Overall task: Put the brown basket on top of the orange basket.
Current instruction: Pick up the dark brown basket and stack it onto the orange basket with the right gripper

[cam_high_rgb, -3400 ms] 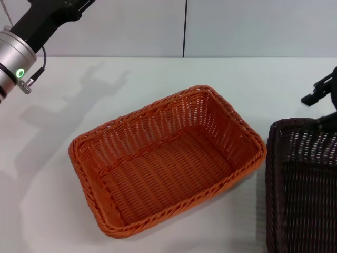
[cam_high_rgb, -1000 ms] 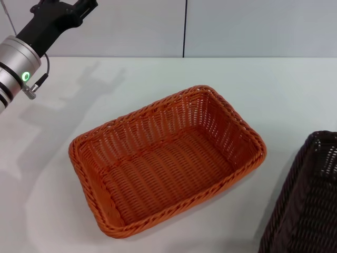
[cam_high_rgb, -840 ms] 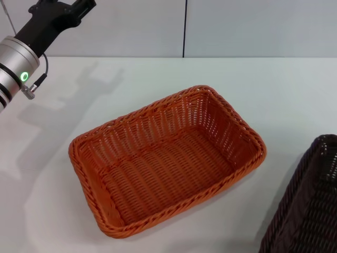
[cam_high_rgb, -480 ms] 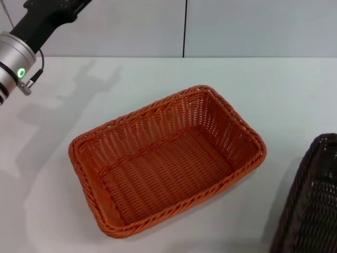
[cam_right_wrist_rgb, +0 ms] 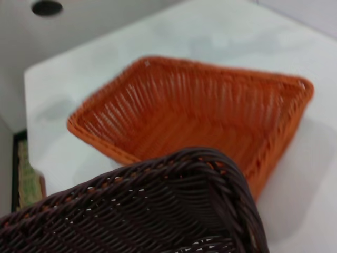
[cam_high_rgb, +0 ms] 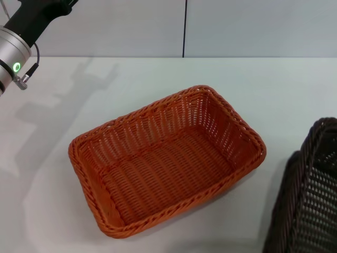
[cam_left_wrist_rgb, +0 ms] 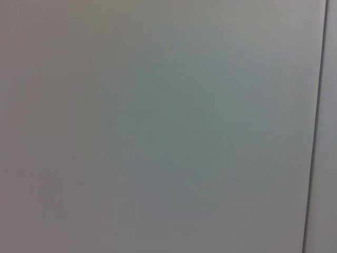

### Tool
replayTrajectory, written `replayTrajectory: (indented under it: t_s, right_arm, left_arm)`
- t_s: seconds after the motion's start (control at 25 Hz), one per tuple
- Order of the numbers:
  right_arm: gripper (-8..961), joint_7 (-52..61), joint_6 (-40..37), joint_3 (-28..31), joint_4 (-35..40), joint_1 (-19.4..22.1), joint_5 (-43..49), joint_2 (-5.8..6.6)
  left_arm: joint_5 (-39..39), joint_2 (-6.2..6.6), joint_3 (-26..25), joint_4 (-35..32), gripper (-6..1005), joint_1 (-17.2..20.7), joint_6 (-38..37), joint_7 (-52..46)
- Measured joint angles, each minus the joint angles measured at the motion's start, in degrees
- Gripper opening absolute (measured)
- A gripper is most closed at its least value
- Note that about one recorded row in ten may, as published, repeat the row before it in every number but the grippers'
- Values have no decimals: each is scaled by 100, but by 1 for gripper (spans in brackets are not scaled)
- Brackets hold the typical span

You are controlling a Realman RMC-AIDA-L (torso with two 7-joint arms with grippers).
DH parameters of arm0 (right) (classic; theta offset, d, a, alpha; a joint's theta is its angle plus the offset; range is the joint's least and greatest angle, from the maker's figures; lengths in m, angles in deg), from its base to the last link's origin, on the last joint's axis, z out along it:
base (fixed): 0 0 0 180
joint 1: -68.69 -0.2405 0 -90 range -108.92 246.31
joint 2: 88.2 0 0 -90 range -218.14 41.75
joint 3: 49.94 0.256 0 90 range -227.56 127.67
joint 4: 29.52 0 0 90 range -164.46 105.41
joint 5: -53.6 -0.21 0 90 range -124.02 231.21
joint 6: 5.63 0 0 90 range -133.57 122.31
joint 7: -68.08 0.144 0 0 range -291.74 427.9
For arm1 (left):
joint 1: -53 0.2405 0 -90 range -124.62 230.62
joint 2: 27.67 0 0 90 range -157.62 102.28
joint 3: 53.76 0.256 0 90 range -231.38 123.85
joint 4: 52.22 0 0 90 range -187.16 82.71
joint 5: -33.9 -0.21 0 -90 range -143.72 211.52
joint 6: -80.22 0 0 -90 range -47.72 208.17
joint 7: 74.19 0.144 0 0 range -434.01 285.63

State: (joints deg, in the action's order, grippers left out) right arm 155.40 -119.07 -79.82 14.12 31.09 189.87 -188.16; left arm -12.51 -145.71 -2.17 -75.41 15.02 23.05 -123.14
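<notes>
One brown basket [cam_high_rgb: 310, 195], now higher, tilted.

Orange basket [cam_high_rgb: 168, 163]: bright orange, woven wicker pattern, braided rim, openwork ribbed sides. Brown basket [cam_high_rgb: 308, 200]: dark chocolate brown, near black, same weave and braided rim, pale light showing through gaps. Tabletop [cam_high_rgb: 274, 89]: plain white, grey shadows. Left arm [cam_high_rgb: 16, 45]: silver and black, green ring light. Wall [cam_left_wrist_rgb: 158, 126]: flat pale grey, dark vertical seam.
</notes>
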Motion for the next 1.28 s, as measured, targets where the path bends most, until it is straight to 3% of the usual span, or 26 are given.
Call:
replayTrajectory:
  t_s: [0.28, 0.8, 0.84, 1.12, 1.28]
  right_arm:
    - [146, -415, -18, -2, -414, 118, -956, -92]
    - [146, -1086, -20, 107, -942, 254, -2213, -736]
    - [146, -1217, 10, 162, -996, 297, -2357, -842]
    - [146, -1885, 107, 275, -1717, 354, -3088, -937]
    - [145, -2365, 232, 430, -2226, 360, -3219, -1069]
  left_arm:
    - [0, 6, 0, -13, 846, -23, 5, 8]
    - [-40, 16, -4, -51, 846, -57, 57, 146]
    - [-38, 21, -4, -55, 846, -61, 59, 149]
    - [-61, 34, 11, -66, 846, -81, 75, 151]
    - [-76, 35, 47, -68, 846, -97, 84, 153]
